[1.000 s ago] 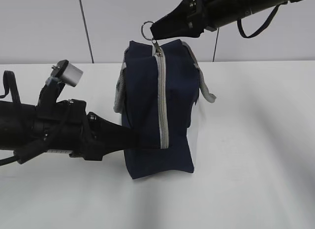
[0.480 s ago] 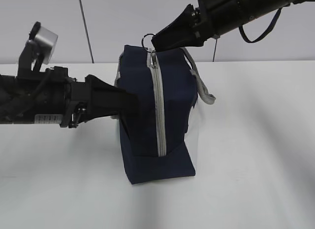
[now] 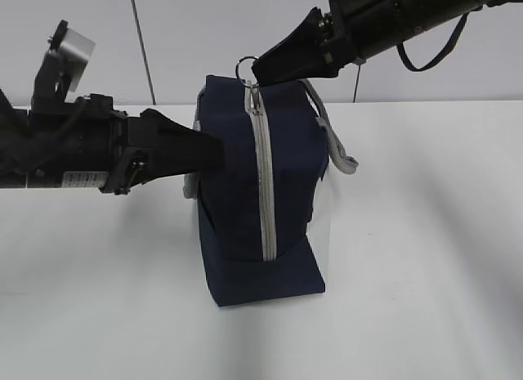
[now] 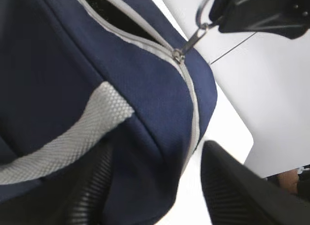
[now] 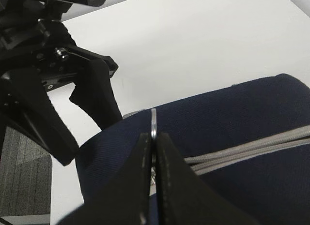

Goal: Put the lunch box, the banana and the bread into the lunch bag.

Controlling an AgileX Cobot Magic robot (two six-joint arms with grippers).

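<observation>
The navy lunch bag (image 3: 245, 200) stands on end in the middle of the white table, its grey zipper (image 3: 263, 192) running up its front. My right gripper (image 3: 257, 69) is above it, shut on the metal ring pull (image 5: 153, 126) at the bag's top. In the left wrist view the zipper slider (image 4: 178, 54) sits at the bag's corner, with a dark open gap (image 4: 114, 19) beyond it. My left gripper (image 3: 214, 155) is open at the bag's upper left side. One finger (image 4: 92, 186) lies against the fabric and the other stands apart. The lunch box, banana and bread are out of view.
A grey webbing handle (image 3: 335, 143) hangs off the bag's right side, and another handle (image 4: 58, 142) crosses the fabric near my left fingers. The white table (image 3: 425, 257) extends to both sides and in front. A pale wall stands behind.
My left arm has risen from the bag's lower left to its upper left side and its jaws have opened. The bag has shifted a little. My right gripper keeps hold of the ring pull.
</observation>
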